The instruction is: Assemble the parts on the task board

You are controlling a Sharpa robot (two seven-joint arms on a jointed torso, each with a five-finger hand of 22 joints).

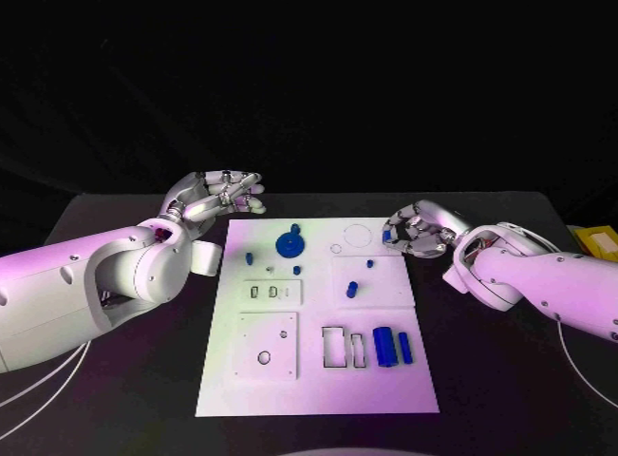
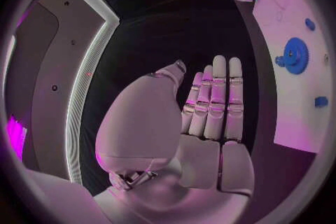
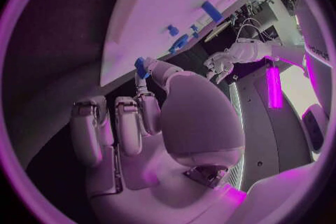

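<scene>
I see my right hand (image 1: 416,233) pinching a small blue part (image 3: 141,66) in its metallic fingers at the flat white task board's (image 1: 377,385) far right edge; a toothed blue gear (image 1: 292,244) stands on the board. My left hand (image 1: 221,197) hovers over the matte black desk (image 1: 131,399) just off the far left corner, fingers straight and together, holding nothing.

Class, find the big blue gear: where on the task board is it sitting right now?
In the head view the blue gear sits at the far left of the task board, nearest the left hand.
</scene>
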